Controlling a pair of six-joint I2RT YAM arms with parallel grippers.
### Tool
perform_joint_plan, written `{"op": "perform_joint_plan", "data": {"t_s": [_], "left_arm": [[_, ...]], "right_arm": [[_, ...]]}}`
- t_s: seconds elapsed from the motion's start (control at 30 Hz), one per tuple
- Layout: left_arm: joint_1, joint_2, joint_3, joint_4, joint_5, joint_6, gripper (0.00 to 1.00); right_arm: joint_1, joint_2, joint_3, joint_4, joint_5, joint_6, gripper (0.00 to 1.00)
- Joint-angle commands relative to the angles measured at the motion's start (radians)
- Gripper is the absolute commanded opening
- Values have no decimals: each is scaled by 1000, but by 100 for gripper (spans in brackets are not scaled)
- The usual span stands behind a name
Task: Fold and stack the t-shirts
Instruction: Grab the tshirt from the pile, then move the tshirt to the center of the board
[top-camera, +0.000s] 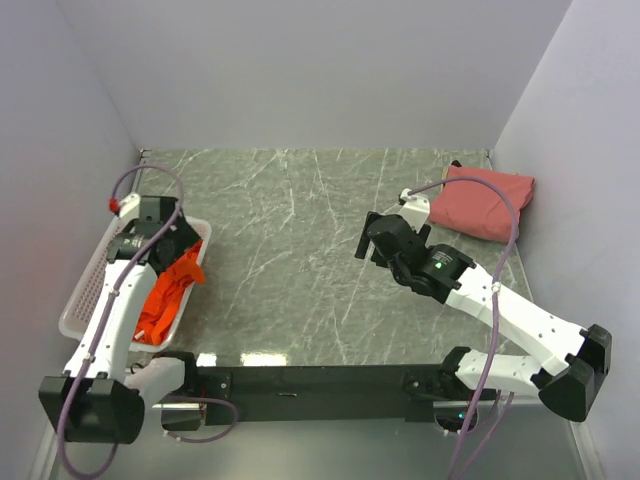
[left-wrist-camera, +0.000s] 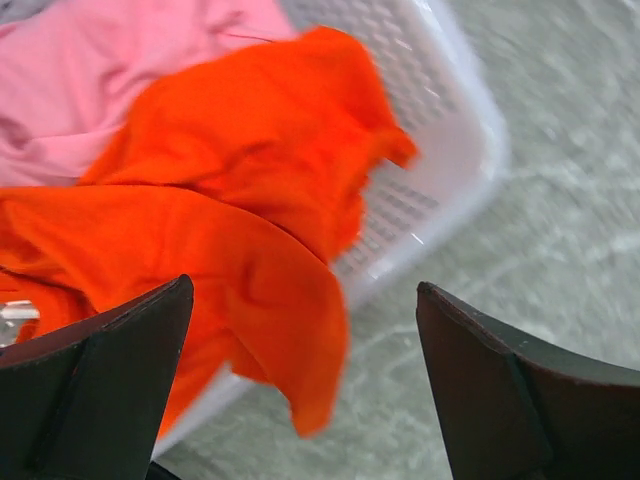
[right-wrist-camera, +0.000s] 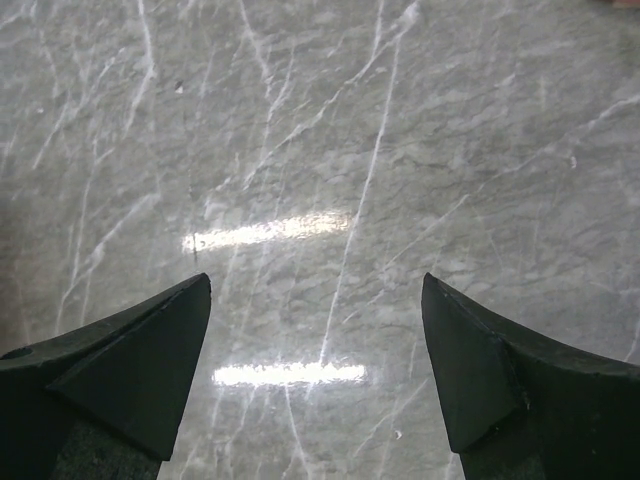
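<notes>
left hand (left-wrist-camera: 305, 300) hanging wide open over orange t-shirt (left-wrist-camera: 240, 170), holding nothing. orange t-shirt spilling over rim of white basket (left-wrist-camera: 455, 120), light pink t-shirt (left-wrist-camera: 80, 80) lying beside it. right hand (right-wrist-camera: 315, 290) wide open over grey tabletop (right-wrist-camera: 400, 150). salmon-pink t-shirt (top-camera: 485, 200) lying folded in far right corner.

Grey marble table (top-camera: 300, 250), pale walls (top-camera: 300, 70)

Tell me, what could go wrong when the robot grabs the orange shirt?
1. The orange shirt drapes over the rim of the basket, so pulling it might drag or tip the basket.
2. It lies on the pink shirt. The open left gripper above them could pinch both and lift them together.
</notes>
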Motion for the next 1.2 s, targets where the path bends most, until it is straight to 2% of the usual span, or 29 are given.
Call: {"op": "perform_joint_plan", "data": {"t_s": [0.0,0.1,0.4,0.53,0.57,0.6,0.67,0.7,0.73,0.83,0.93,0.97,1.03,1.07,1.1,1.17], "left_arm": [[134,-14,-21,62,77,33,99],[182,15,-29,70,112,46,99],[193,89,-113,146,206,41,98],[193,89,-171,180,233,38,87],[193,86,-177,185,239,40,78],[193,84,-185,188,246,49,74],[193,81,-183,188,267,64,49],[193,78,-173,182,270,70,34],[193,74,-162,173,261,73,1],[194,45,-60,110,249,90,1],[193,15,137,44,261,110,1],[193,15,250,38,301,116,1],[180,32,374,12,353,112,0],[165,55,469,19,396,112,1],[163,64,503,66,527,103,1],[156,72,559,143,667,42,1]], "right_arm": [[-5,-13,-3,52,-31,10,92],[-5,-23,-23,66,-53,14,91],[-7,-33,-33,66,-42,0,91],[-9,-33,-27,66,-34,-6,91],[-10,-33,-26,68,-33,-9,91],[-13,-33,-26,68,-33,-7,91],[-15,-28,-23,75,-36,-15,91],[-13,-27,-17,75,-36,-15,91],[-15,-22,-15,75,-36,-21,91],[-15,-10,0,74,-36,-29,91],[-15,-4,6,80,-40,-32,91],[-16,-2,8,80,-42,-32,91],[-16,1,10,80,-39,-32,91],[-16,4,13,77,-37,-30,91],[-18,4,16,74,-36,-27,91],[-16,0,19,69,-27,-29,91]]}}
